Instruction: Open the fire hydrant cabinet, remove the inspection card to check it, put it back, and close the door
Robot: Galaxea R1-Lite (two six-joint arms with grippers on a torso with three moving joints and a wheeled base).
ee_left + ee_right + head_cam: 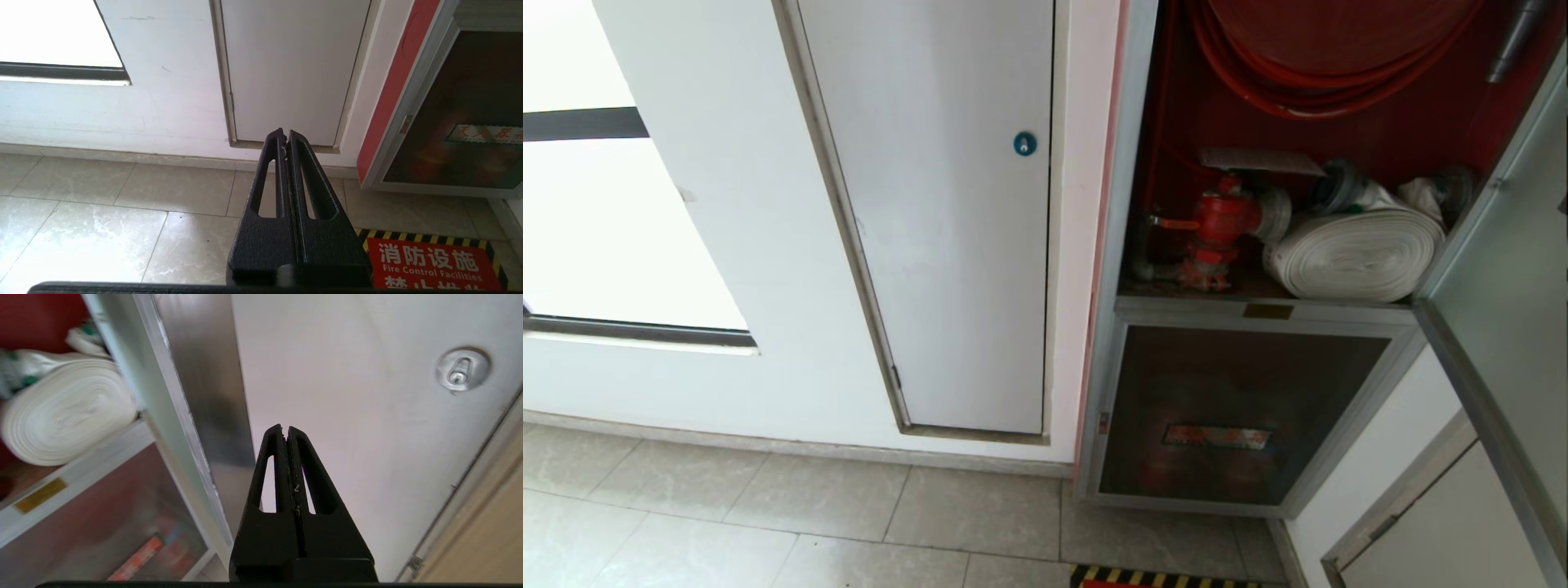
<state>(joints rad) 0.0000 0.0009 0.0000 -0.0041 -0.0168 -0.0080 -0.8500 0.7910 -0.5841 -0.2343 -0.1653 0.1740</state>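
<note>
The fire hydrant cabinet stands open and shows its red inside. Its door is swung out to the right, and the door's silver edge crosses the right wrist view. A thin pale flat sheet, the inspection card, lies level above the red valve. My right gripper is shut and empty, out in front of the white wall just beside the door edge. My left gripper is shut and empty, low over the floor tiles to the left of the cabinet. Neither arm shows in the head view.
A rolled white hose lies on the shelf beside the valve, under a red hose reel. Below is a smaller glass door with a red strip label. Left stands a white panel with a blue lock. A red floor sign lies before the cabinet.
</note>
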